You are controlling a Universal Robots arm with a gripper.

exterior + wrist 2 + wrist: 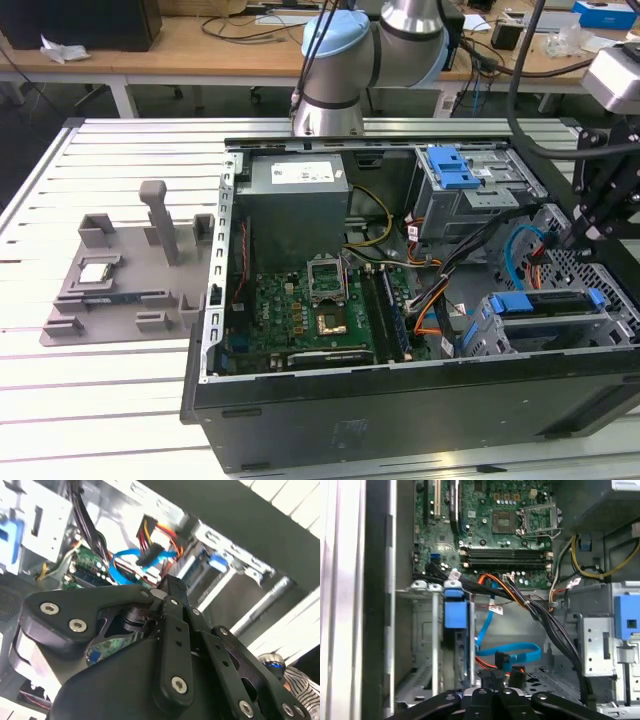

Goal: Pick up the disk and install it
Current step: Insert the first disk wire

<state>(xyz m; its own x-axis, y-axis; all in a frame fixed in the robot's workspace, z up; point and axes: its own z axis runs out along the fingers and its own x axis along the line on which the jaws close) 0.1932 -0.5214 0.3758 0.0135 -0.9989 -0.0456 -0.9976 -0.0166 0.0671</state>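
Showed a black metal computer case [400, 420] lying open on a white slatted counter [100, 400]. Held inside it a green motherboard [310, 310], a grey power supply box [300, 195] and bundled black, orange and yellow cables [440, 290]. Also took in a grey moulded parts tray [110, 290] on the counter at the exterior view's left, right beside the case, with a small square silver chip [95, 272] resting in it.

Found the rectangular silver-metal disk with its bright blue plastic frame [545, 312] sitting in a silver metal cage [480, 335] at the case's corner, on the exterior view's right. Appeared edge-on in the first wrist view, the blue frame [456, 614] standing between the cage's metal rails.

Caught the black pincer [585, 225] of the silver and blue robot arm [345, 60] hanging above the case, near the cage but apart from the disk. Showed its fingertips [495, 672] drawn together and gripping nothing in the first wrist view, just above a looping light blue data cable [515, 655]. Placed the pincer [170, 582] above that same cable [125, 562] in the second wrist view.
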